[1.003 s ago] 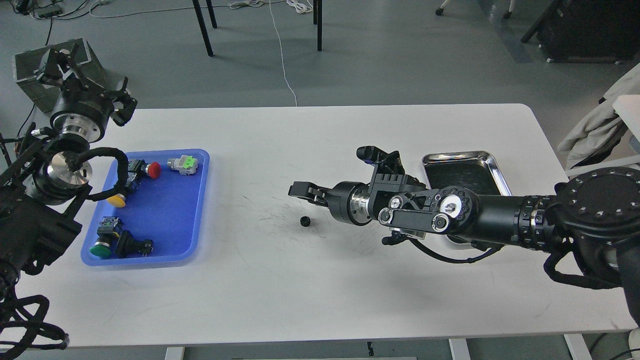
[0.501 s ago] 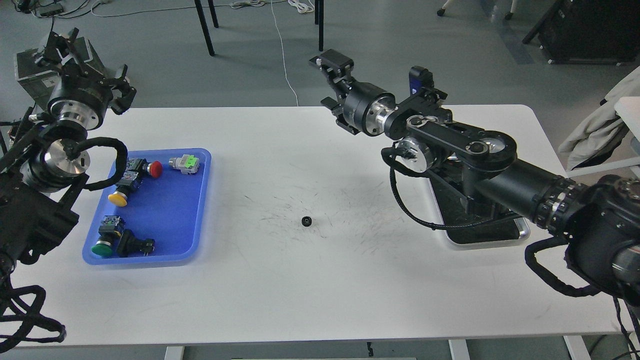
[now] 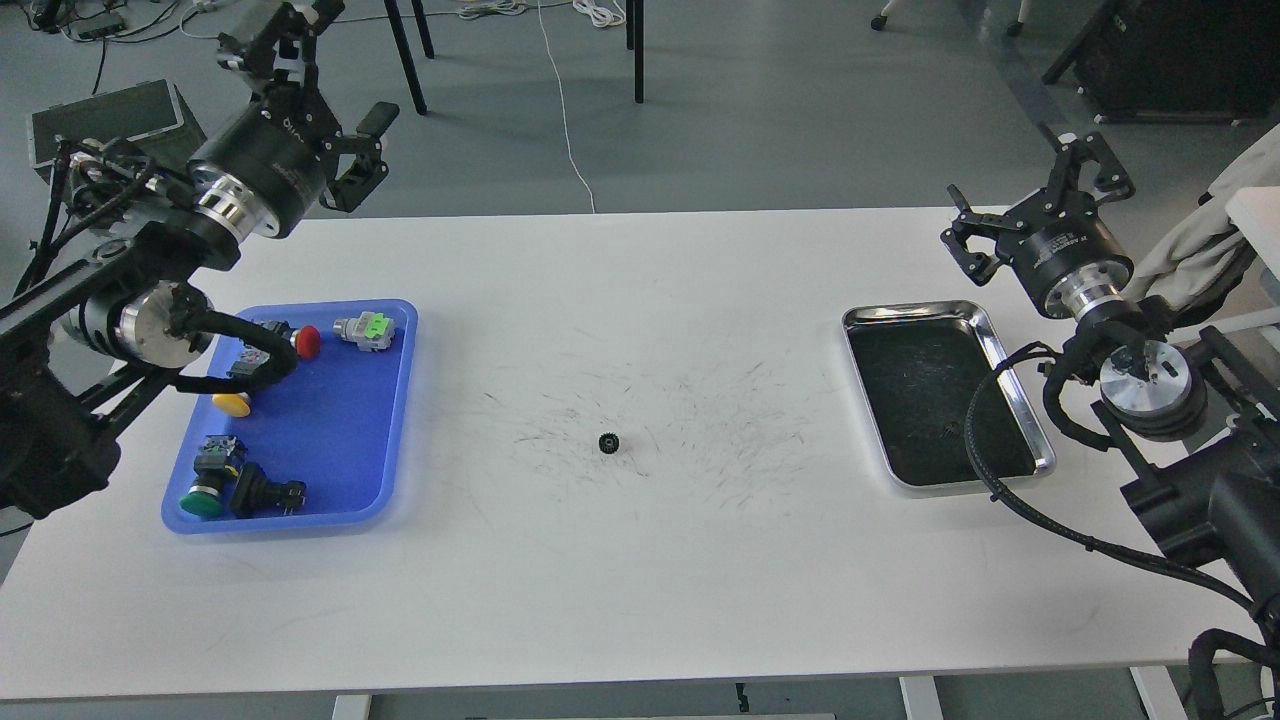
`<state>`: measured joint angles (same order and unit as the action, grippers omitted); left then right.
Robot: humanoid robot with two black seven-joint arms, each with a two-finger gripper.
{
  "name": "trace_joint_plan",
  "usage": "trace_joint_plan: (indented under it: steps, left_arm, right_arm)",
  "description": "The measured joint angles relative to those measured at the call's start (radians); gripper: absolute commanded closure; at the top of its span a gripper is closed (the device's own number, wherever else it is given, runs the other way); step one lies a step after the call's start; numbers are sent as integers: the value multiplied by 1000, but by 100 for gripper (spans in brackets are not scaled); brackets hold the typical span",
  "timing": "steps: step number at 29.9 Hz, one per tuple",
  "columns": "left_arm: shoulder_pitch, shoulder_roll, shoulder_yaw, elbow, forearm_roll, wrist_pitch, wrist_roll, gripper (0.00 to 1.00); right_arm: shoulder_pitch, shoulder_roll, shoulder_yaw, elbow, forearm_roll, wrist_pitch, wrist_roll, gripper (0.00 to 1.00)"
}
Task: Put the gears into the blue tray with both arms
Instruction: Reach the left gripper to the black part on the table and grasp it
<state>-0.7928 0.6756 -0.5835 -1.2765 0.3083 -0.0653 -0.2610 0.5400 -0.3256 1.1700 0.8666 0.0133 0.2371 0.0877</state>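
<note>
- One gear (image 3: pixel 608 443) lies alone on the white table (image 3: pixel 620 580), about midway between the blue tray (image 3: pixel 335 445) and the silver tray (image 3: pixel 1015 400); none shows inside the blue tray among the push-buttons (image 3: pixel 250 420).
- To pick it well, I judge I should come straight down over it with fingers spread just wider than the wheel, pinch across its rim, and lift gently, since something so small and flat could skid or flip on the smooth top.
- My left gripper (image 3: pixel 300 45) hangs high past the table's far left corner, claws spread and holding nothing; the gear lies toward 5 o'clock from it, well apart.
- My right gripper (image 3: pixel 1040 205) is raised over the far right edge, just beyond the silver tray, fingers apart and empty; the gear lies toward 8 o'clock from it, well apart.
- Neither hand is near the gear; the left looks better placed, being on the blue tray's side.
</note>
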Motion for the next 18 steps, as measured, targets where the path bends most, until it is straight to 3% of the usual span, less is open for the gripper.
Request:
trace_joint_plan:
  steps: [7,13,18]
  left_arm:
    - [19,66,145,-193,473,10,-3,2]
    - [87,-29,212,-198,941,84,-2,2]
    - [147,-139,254,-129,1362,160,41,2]
  right_arm:
    - [-87,0,77,0,37,65,3,6]
    - [-98,0,80,-5,42,80,3,5]
    - [-99,0,70,-19,41,81,3,5]
